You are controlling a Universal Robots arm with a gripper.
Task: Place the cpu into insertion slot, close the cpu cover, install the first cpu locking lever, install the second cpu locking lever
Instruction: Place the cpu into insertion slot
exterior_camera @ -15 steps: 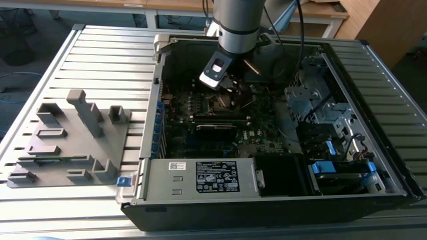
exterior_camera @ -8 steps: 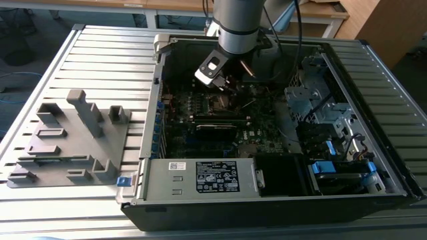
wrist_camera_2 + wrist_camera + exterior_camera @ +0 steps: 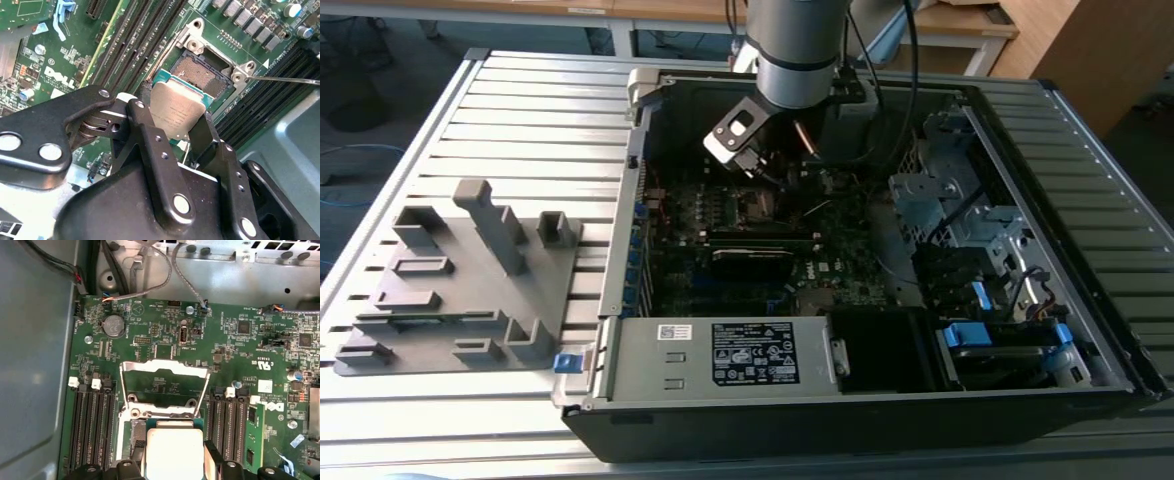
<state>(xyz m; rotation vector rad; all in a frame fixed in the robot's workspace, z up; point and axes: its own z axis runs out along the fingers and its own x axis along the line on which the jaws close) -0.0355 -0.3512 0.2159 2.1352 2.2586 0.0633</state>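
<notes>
Gripper (image 3: 176, 117) around dull silver square cpu (image 3: 182, 102)

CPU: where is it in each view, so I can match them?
Exterior view: too small to tell, under the gripper.
Second wrist view: cpu between the jaws, partly over the insertion slot.
First wrist view: cpu beside the raised cpu cover.
Shared landmark: insertion slot.

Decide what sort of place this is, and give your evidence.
Probably a robotics lab bench for computer assembly. An open desktop computer case lies on a slatted metal table, a robot gripper holds the cpu at the insertion slot, and a grey parts fixture sits beside the case.
</notes>
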